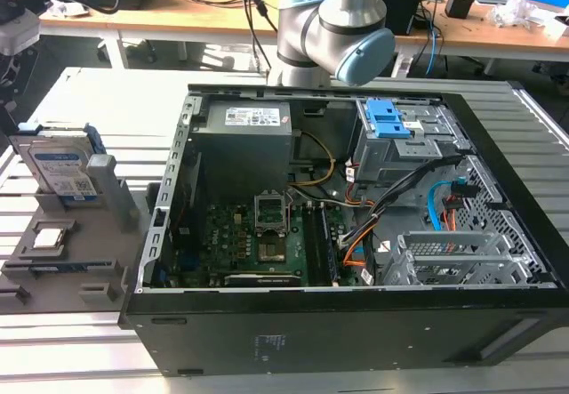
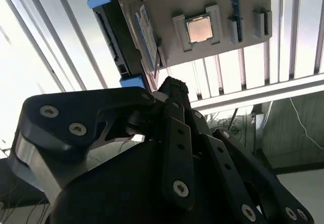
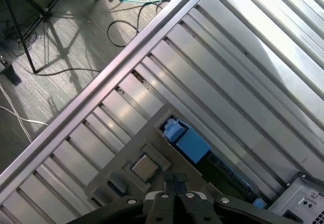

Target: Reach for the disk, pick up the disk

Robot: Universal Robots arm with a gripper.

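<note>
Slatted metal surface (image 1: 89, 92) carries everything. Open PC case (image 1: 338, 332) takes centre & right of the exterior view, w/ the arm (image 1: 333, 20) at top centre behind it. Grey holder (image 1: 107, 189) sits at left-middle, just beside the case wall.

The disk (image 1: 58, 167) stands on edge in the holder's rear slot, upper left of that view, label facing out, blue carrier at its corners. The first wrist view shows it (image 3: 190, 143) from above, edge-on.

End effector (image 3: 174, 179) hangs over the holder, well apart from the disk. Its fingers (image 3: 169, 182) are pressed together w/ nothing between them. CPU chip (image 3: 144, 167) lies flat in its pocket, no nearer the end effector's line than the disk is.

Risks, as I judge them:
- Pressed-together fingers can't straddle the disk. Coming down like that they'd strike its top edge & tip it in the slot.
- Aim looks closer to the disk than the chip, but the wrong part could still get poked or grabbed.
- The disk is thin & upright. An off-centre pinch on the plastic carrier, not the metal body, may slip or twist.
- The case wall is close to the holder, so the arm could clip it on approach.
</note>
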